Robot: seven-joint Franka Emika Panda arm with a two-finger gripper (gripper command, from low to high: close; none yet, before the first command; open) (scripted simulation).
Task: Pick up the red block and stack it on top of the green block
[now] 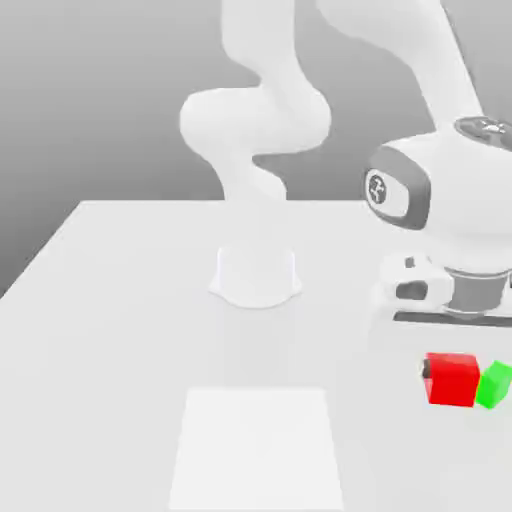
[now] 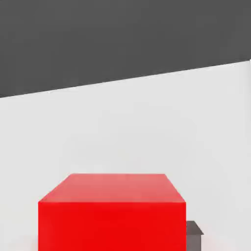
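The jaws are pinching a bright red matte cube [image 1: 452, 380], near a bright green matte cube [image 1: 493, 386] on the white desk [image 1: 120, 350].

I see the red block [image 1: 453, 380] as smooth and matt, like plain plastic, and the green block [image 1: 494, 385] likewise. The pale worktop [image 1: 110, 350] looks smooth and matt. My white arm [image 1: 255, 120] looks like smooth plastic, with plain dark-grey trim.
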